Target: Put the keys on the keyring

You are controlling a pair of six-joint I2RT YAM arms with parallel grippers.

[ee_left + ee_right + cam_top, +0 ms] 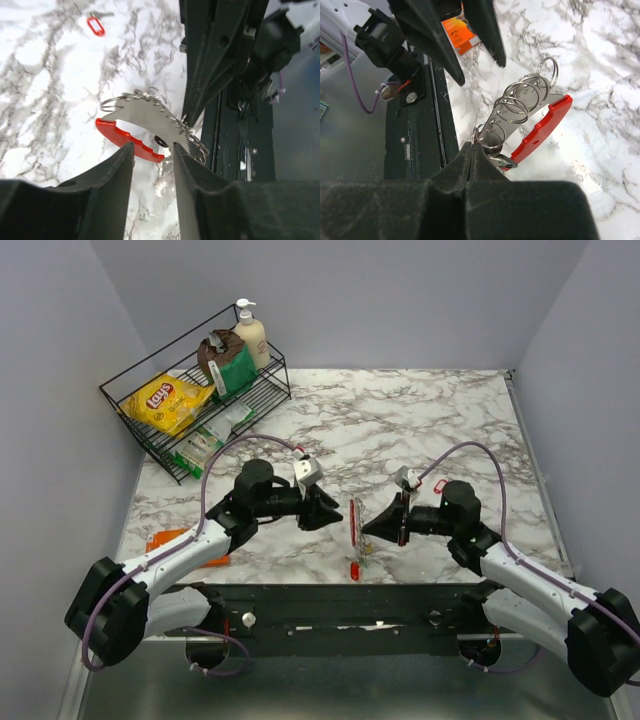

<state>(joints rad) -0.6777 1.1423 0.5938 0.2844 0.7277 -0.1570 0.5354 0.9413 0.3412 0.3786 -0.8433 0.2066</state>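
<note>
Two pincers meet at the keyring [353, 530], standing on edge at the near middle of the bench [450, 410]. Its silvery part is gripped by the clenched right pincer [471, 150]; the left pincer [152, 150] is released, jaws apart beside the red edge. One red-tagged key [95, 26] lies farther right.

A: Right hand [471, 152]?
B: Fingers pressed flat together, no gap. Tips nip the keyring [536, 135] at its near end.
A: Keyring itself?
B: Silvery plate carrying a row of split rings [512, 102], red curved grip along its right side. Marbled tabletop [600, 60] behind.
A: Upper frame?
B: Left hand [480, 70], fingers spread apart, tips near the rings but not touching. Orange packet [462, 35] seen between those fingers, lying farther off. Dark base rail [415, 130] at left
</note>
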